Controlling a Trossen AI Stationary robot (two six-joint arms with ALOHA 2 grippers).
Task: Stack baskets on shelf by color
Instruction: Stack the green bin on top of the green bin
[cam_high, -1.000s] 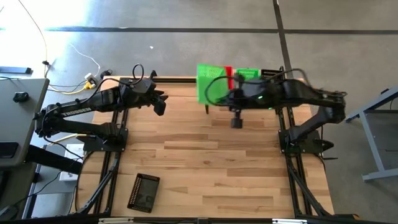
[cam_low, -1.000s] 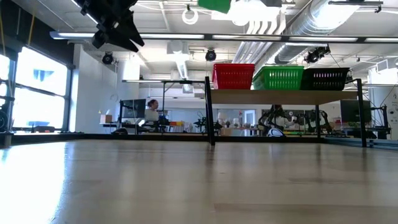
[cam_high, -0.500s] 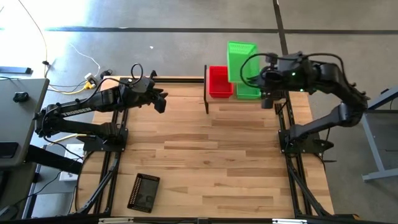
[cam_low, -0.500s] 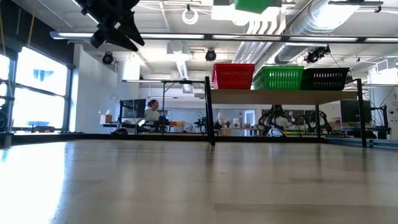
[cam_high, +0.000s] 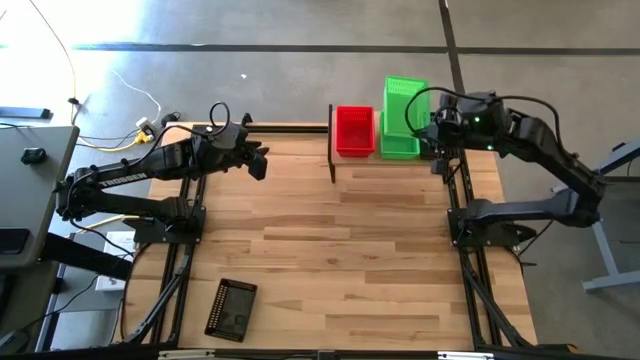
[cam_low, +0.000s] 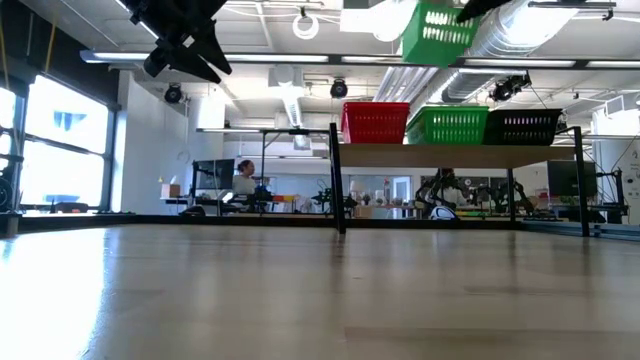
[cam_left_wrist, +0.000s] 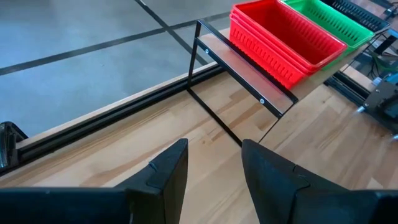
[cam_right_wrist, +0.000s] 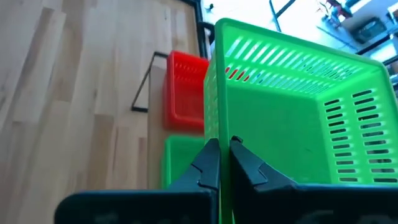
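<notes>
Holding a bright green plastic mesh-sided basket (cam_high: 404, 101) by one wall, the right pincer (cam_right_wrist: 221, 163) is pressed together on that wall, one finger inside and one outside. The basket hangs tilted in the air above the light wooden shelf on thin black metal posts (cam_low: 455, 156), apart from everything on it, roughly over the green stack.

On the shelf stand three groups side by side:
- the red plastic mesh-sided baskets (cam_low: 376, 122), nested, at the end nearest the left arm;
- a green plastic mesh-sided basket (cam_low: 448, 126) in the middle, just beside the red ones;
- a black plastic mesh-sided basket (cam_low: 522, 127) at the far end, just beside the green one.

The shelf sits at the far edge of the slatted wooden surface (cam_high: 330, 260).

One more black mesh-sided basket (cam_high: 232, 308) lies on the surface near its front edge on the left side, well apart from the shelf.

The left pincer (cam_left_wrist: 214, 163) hovers above the far left part of the surface with its fingers spread and nothing between them, pointing toward the shelf.
</notes>
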